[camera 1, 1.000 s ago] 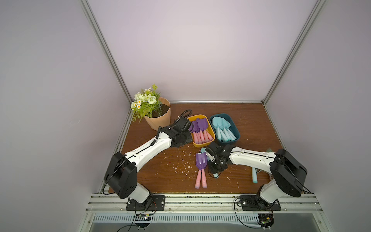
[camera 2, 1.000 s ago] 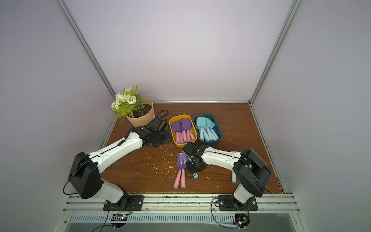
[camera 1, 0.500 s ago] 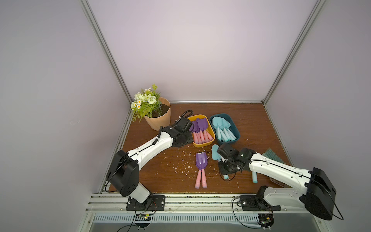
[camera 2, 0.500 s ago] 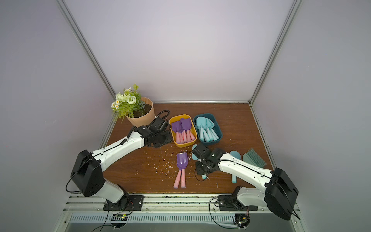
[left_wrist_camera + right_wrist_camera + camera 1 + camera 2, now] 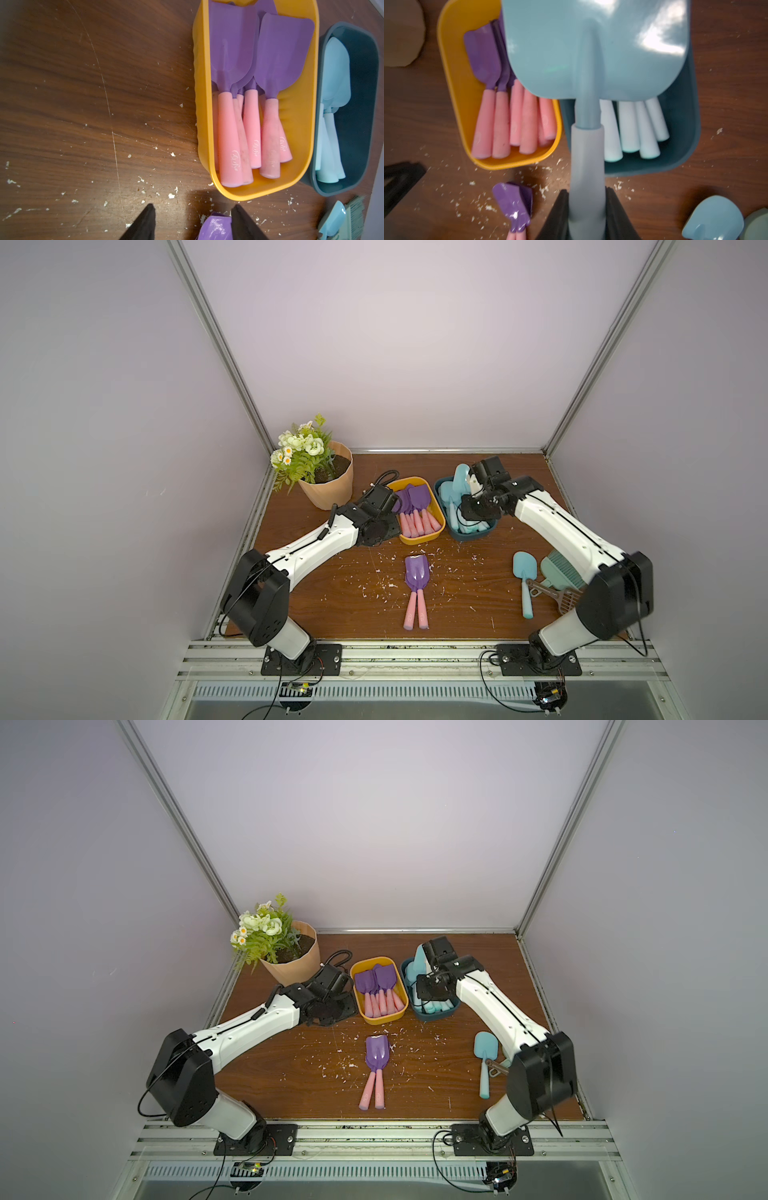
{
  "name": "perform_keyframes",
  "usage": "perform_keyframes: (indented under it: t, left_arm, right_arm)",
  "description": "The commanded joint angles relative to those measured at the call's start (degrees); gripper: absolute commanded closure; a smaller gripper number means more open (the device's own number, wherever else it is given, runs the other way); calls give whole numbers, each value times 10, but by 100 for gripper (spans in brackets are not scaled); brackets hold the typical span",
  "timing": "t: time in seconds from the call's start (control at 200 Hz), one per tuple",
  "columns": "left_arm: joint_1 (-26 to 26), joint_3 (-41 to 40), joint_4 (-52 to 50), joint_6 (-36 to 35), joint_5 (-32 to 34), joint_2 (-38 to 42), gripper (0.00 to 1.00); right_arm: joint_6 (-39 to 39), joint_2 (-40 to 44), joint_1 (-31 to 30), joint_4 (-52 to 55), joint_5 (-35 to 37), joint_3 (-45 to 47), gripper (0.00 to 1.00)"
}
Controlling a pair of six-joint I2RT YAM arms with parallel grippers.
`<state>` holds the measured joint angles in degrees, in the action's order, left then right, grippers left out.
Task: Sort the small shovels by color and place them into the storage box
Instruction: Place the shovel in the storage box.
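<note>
Lilac walls, scuffed wooden tabletop

White cursive marks on the pink handles in the yellow box; too small, I cannot read them.

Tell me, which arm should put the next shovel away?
The right arm. The right claw is shut on a blue shovel and hangs over the dark blue box with the other blue ones. The left claw is open and empty beside the yellow box.
</note>
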<state>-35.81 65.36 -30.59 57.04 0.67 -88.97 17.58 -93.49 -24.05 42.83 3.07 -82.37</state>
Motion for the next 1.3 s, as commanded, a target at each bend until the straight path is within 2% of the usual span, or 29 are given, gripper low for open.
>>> perform_keyframes:
  t: [0.0,0.165,0.395,0.48,0.58,0.746,0.951,1.051,1.296]
  left_arm:
    - [3,-11,3,20,0,17,40]
    - [-1,-27,4,31,1,30,39]
    - [-2,-46,4,43,3,46,39]
    - [-3,-50,3,45,3,51,39]
    - [-7,-58,3,50,1,58,39]
    - [-25,-81,-9,53,-2,68,38]
    - [-54,-122,-28,44,-23,85,37]
    - [-72,-139,-41,34,-43,99,37]
    - [-198,-166,-43,58,-95,88,36]
  right_arm:
    - [-45,-69,24,13,28,-48,83]
    - [-48,-138,52,17,52,-89,83]
    - [-49,-174,71,17,81,-106,82]
    - [-49,-183,72,20,96,-105,77]
    - [-44,-187,72,26,116,-100,65]
    - [-40,-167,72,20,129,-88,58]
    - [-17,-108,72,17,150,-67,57]
    - [-9,-64,72,3,127,-34,57]
    - [8,4,68,-20,51,45,57]
